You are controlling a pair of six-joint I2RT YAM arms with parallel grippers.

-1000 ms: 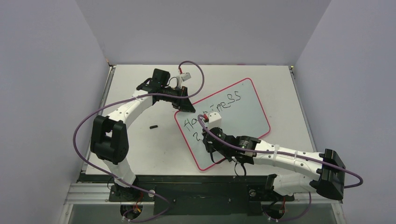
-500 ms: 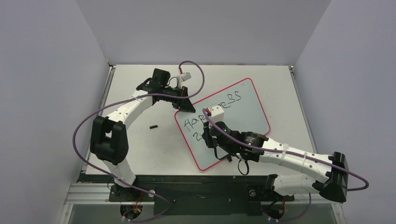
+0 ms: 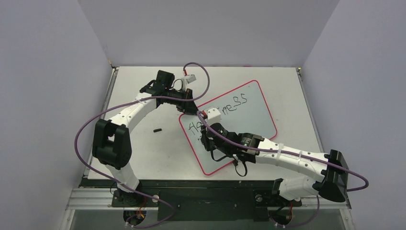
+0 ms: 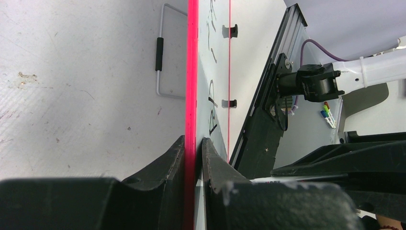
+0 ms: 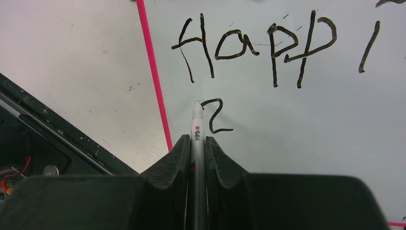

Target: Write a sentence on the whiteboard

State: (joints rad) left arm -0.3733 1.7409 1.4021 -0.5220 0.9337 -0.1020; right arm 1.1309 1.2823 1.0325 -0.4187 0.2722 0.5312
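Observation:
The whiteboard (image 3: 253, 112), white with a thin red rim, lies tilted on the table. My left gripper (image 3: 190, 109) is shut on its far left rim; in the left wrist view its jaws (image 4: 194, 143) pinch the red edge. The sentence (image 3: 234, 103) runs in black marker, with "Happi" (image 5: 249, 45) legible on top and a small "2"-like stroke (image 5: 215, 117) below. My right gripper (image 3: 206, 139) hovers over the board's left part, shut on a grey marker (image 5: 197, 124). The marker's tip sits just left of that stroke. The arm hides the middle letters from above.
A small black cap-like piece (image 3: 156, 129) lies on the table left of the board. A wire loop with a black sleeve (image 4: 160, 48) lies beside the board's rim. Two black tabs (image 4: 232, 31) sit on the board's near edge. Grey walls enclose the table.
My right arm has swung left and slightly away from me across the board, bringing the marker to the start of the lower line. The left arm and board stay still.

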